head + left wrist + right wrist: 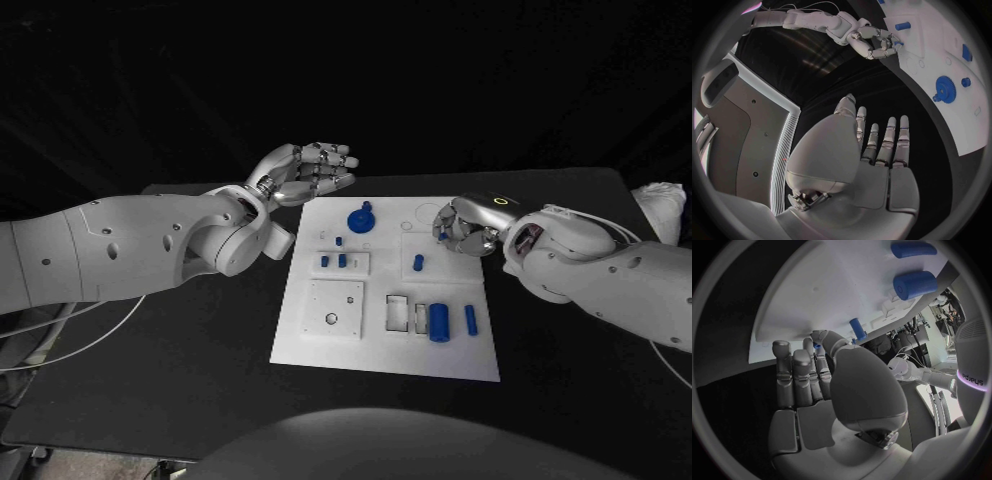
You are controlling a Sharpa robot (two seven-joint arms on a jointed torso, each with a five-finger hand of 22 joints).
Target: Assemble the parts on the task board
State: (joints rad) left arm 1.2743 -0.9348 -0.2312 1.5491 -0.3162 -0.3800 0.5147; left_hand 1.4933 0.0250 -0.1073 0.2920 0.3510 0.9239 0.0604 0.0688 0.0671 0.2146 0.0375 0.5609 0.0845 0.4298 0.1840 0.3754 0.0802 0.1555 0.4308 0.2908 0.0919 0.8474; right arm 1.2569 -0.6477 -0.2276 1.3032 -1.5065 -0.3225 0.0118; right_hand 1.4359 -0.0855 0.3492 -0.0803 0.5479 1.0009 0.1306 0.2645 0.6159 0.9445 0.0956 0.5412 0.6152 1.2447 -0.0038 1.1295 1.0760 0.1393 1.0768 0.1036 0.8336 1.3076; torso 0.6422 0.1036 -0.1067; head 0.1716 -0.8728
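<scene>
We see the task board (387, 345) flat on the black tabletop (173, 390), roughly centred between the two arms.

Left hand (306, 173) hovers off the board's far left corner, above the tabletop, touching nothing. In the left wrist view the left hand (873, 150) has its fingers extended and slightly apart, palm bare: released, holding nothing.

Right hand (470, 226) sits over the board's far right area. In the right wrist view the right hand (817, 380) pinches a small blue peg (817, 346) between thumb and fingertips, a little above the white board surface. So it's grasping that peg. We can't tell whether the peg is already seated in a hole.

Parts on the board:
- blue gear (361, 218) near the far edge, left of the right hand
- two short blue pins (333, 261) standing in a small square block at the left
- one blue pin (418, 263) standing near the middle
- large blue cylinder (440, 321) and a slimmer blue rod (470, 316) side by side at the near right
- white square plate with a hole (333, 309) at the near left
</scene>
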